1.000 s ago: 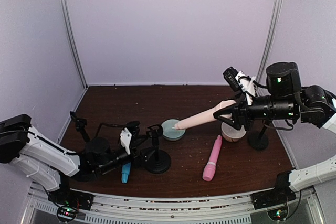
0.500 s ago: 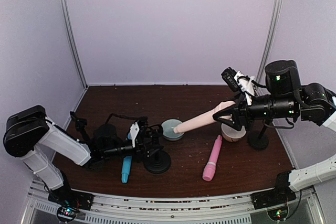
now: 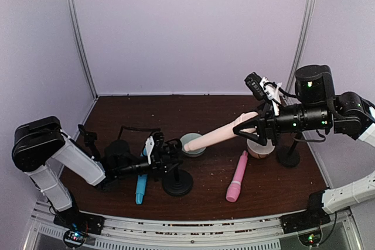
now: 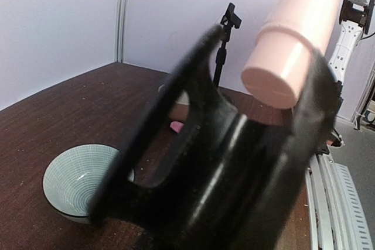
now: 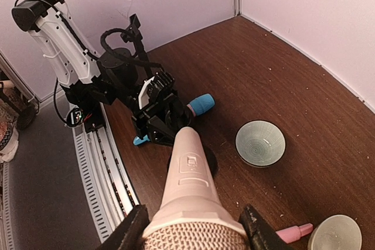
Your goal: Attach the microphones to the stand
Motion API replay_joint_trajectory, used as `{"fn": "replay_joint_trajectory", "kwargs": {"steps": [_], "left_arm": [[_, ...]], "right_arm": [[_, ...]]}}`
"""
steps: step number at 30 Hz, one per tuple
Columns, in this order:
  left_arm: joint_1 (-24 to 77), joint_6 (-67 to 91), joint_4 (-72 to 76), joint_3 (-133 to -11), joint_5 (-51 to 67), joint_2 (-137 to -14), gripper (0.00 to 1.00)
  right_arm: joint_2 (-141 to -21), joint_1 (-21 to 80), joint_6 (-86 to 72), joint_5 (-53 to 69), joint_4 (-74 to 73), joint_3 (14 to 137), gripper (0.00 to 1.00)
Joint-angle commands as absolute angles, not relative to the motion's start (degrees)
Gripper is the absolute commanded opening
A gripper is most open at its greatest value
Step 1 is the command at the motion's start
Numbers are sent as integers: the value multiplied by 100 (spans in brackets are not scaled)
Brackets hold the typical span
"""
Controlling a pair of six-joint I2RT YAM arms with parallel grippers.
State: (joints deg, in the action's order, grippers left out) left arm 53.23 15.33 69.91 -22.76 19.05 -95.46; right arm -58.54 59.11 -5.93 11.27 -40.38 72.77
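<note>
The right fingers (image 5: 133, 231) clamp the meshed head of the cream microphone (image 3: 220, 134) from both sides. They hold it above the bench (image 3: 205, 109), with its slim tail slanting down and to the left. The tail's flat end hangs close by the upper rim of the black clip (image 4: 234, 162) that tops the nearest stand (image 3: 177, 182); whether the two touch I cannot tell. The left fingers (image 3: 162, 155) sit at that clip. Whether they grip it or only flank it I cannot tell, since the clip fills the left wrist view as a dark blur. A pale blue-green bowl (image 3: 192, 143) stands just beyond the clip, below the microphone's tail. The sky-blue microphone (image 3: 140, 188) lies on the bench under the left fingers, beside the stand's round base. The pink microphone (image 3: 237, 184) lies flat to the right, apart from the stand, with a cream bowl (image 3: 259, 149) beyond it, partly hidden by the right wrist. A second stand (image 3: 288, 156) is near the right wall and a third (image 3: 89, 139) behind the left arm. The left arm reaches in low and nearly level, while the right forearm comes in level and higher up. In the right wrist view the pink microphone is cut off at the lower edge.
</note>
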Motion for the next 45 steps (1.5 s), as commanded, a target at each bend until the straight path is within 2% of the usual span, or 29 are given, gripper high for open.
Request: {"fn": "replay_joint_trajectory", "kwargs": {"steps": [1,5,8,15,19,26,30,33,38,42,45], "left_arm": [[5326,1635,7439,-2171,1610,-9476,39],[5373,1726,7295,-1891,536,-9178,56],[5587,1744,7212,-1715,-197,-8912,61],[6448,1933,6470,-1861,-2475,-8518,60],[6639,2242,6389,-1876,-3101,-8502,54],[6670,2042,6553,-1944,-2817,-8576,41],[6679,1829,6732,-2040,-2662,-8666,39],[6680,1521,6910,-2117,-2397,-8771,31],[6617,486,7059,-2282,-1277,-8899,20],[6250,401,6839,-2416,-11,-8975,13],[6069,373,6830,-2402,554,-9064,13]], "right_arm": [[-5858,5889,-642,1243,-3815,7295,0],[-5793,5890,-668,1199,-3790,7237,0],[-5758,5892,-658,1163,-3759,7176,0],[-5836,5892,-643,1186,-3688,7184,0],[-5804,5893,-650,1187,-3641,7134,0],[-5791,5889,-646,1213,-3639,7099,0],[-5722,5889,-699,1206,-3608,7080,0],[-5658,5892,-712,1168,-3640,7059,0],[-5553,5889,-712,1075,-3704,7020,0],[-5437,5889,-723,979,-3762,6995,0],[-5361,5889,-721,882,-3805,6967,0]]}}
